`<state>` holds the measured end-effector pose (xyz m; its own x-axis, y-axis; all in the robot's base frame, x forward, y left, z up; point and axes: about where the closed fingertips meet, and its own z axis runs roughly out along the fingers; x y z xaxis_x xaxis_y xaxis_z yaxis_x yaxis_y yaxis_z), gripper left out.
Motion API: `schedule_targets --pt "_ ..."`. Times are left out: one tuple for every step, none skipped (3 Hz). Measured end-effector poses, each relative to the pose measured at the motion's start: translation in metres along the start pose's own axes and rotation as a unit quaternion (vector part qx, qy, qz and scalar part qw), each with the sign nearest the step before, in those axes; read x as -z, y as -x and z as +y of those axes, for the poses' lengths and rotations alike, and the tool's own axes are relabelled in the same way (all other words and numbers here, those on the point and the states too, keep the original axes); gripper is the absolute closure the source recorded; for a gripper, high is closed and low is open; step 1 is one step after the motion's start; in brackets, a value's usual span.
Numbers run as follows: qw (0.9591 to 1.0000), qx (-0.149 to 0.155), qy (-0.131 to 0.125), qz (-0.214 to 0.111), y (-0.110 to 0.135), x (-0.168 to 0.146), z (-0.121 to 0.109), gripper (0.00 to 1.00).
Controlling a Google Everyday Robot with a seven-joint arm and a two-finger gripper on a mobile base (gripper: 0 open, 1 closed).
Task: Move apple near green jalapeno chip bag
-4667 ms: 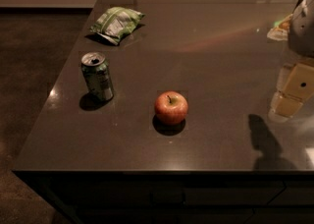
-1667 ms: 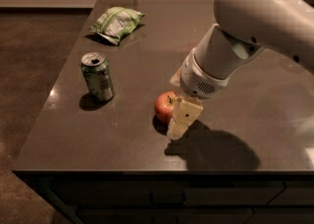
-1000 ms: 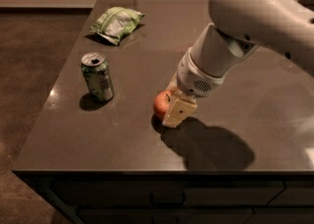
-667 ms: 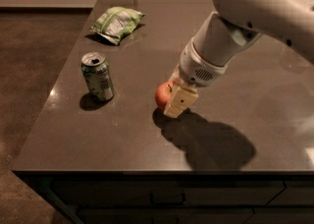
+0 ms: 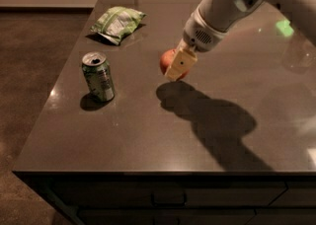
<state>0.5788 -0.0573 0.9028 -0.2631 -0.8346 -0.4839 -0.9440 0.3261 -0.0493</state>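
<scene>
The red apple (image 5: 168, 61) is held in my gripper (image 5: 176, 66), lifted above the dark table (image 5: 148, 135); its shadow lies on the tabletop just below and to the right. A tan finger (image 5: 179, 65) covers the apple's right side. The green jalapeno chip bag (image 5: 117, 23) lies flat at the table's far left, well apart from the apple. My white arm comes in from the upper right.
A green upright soda can (image 5: 98, 76) stands near the table's left edge, in front of the chip bag and left of the apple. The table's left edge drops to a brown floor.
My gripper came in from the right, closed on the apple and lifted it off the table, carrying it back. The can and bag stayed put.
</scene>
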Motion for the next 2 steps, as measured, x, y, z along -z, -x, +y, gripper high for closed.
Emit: schedule_targets --pt "0.9995 -0.028 -0.015 -0.005 0.022 -0.007 -0.028 1.0" --pt "0.9986 -0.043 -0.029 -0.006 0.045 -0.017 -0.046 1.0"
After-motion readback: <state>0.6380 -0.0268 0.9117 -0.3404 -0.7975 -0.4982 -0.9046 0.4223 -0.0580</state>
